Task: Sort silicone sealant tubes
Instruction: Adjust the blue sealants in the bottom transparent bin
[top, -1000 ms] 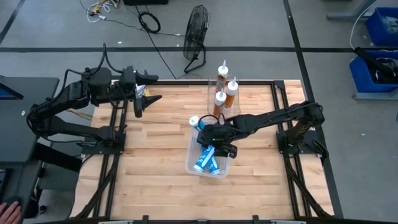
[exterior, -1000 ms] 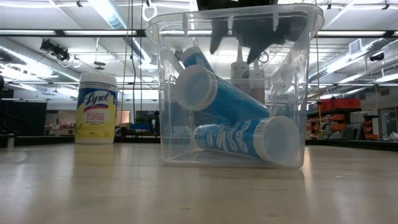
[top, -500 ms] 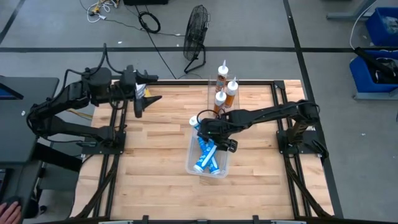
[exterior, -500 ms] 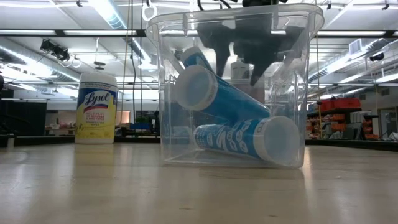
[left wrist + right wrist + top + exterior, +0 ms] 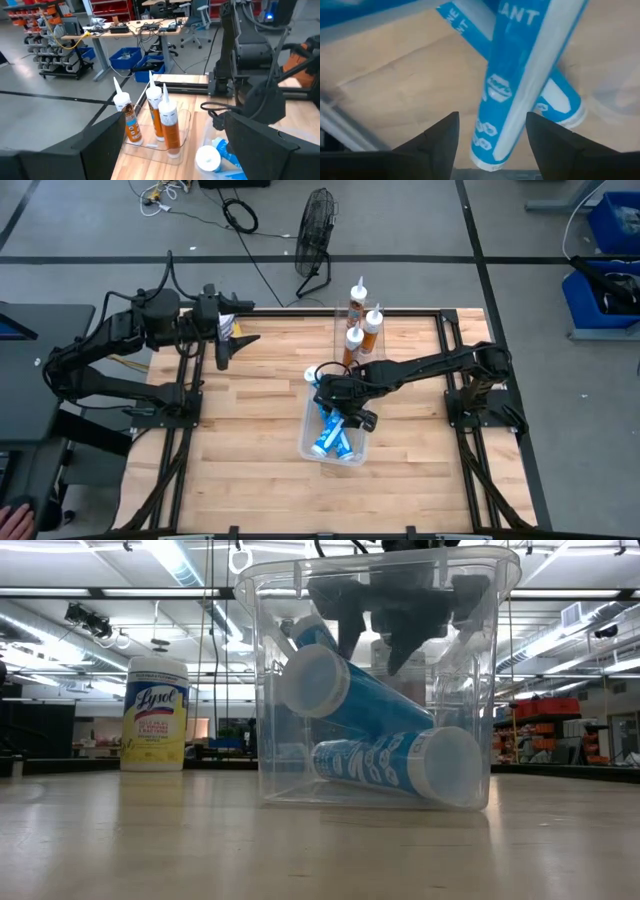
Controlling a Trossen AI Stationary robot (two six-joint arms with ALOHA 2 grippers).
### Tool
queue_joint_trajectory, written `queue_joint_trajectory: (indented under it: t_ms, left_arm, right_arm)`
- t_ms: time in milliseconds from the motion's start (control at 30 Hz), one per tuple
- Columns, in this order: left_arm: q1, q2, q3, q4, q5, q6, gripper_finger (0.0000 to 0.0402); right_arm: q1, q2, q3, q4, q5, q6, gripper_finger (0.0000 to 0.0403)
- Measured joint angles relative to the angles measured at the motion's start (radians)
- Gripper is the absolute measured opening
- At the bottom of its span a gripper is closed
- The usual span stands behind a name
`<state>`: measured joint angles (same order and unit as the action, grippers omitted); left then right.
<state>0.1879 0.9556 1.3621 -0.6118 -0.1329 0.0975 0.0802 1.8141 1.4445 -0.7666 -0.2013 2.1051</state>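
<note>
Three blue sealant tubes (image 5: 330,435) are in a clear bin (image 5: 262,690) at the table's middle. Two lie crossed (image 5: 390,765), and one leans with its white end (image 5: 312,375) on the bin's far rim. Three orange tubes (image 5: 358,330) stand upright in a clear holder (image 5: 186,120) at the far edge. My right gripper (image 5: 340,408) is partly open in the bin's mouth, its fingers (image 5: 348,625) pointing down just above the upper tube (image 5: 520,75). My left gripper (image 5: 240,340) is open and empty at the far left.
A yellow wipes canister (image 5: 155,712) with a white lid stands at the far left, by my left gripper. A fan (image 5: 315,230) and cables lie on the floor beyond the far edge. Bare wood (image 5: 240,450) lies left of and in front of the bin.
My right gripper has gone down into the bin's mouth and a little toward the table's left. It has closed a little. The blue tubes have kept still.
</note>
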Motion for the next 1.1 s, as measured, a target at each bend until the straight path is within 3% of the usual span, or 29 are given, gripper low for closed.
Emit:
queue_joint_trajectory:
  t_ms: [233,533,633,867,1100]
  left_arm:
    - [0.0,0.0,0.0,-0.014,0.0,0.02,0.0342]
    - [0.0,0.0,0.0,-0.018,0.0,0.02,0.0342]
    - [0.0,0.0,0.0,-0.019,0.0,0.02,0.0342]
    - [0.0,-0.001,0.0,-0.022,0.0,0.039,0.0342]
    - [0.0,-0.001,0.0,-0.025,0.0,0.053,0.0342]
  right_arm:
    - [0.007,0.0,0.0,-0.035,-0.018,-0.027,0.0248]
    - [0.003,-0.002,0.001,-0.069,0.006,-0.034,0.0373]
    - [0.003,0.012,0.001,-0.067,-0.006,-0.019,0.0395]
    - [0.005,0.063,0.005,-0.084,-0.056,-0.039,0.0376]
    - [0.004,0.088,0.004,-0.131,-0.039,-0.066,0.0341]
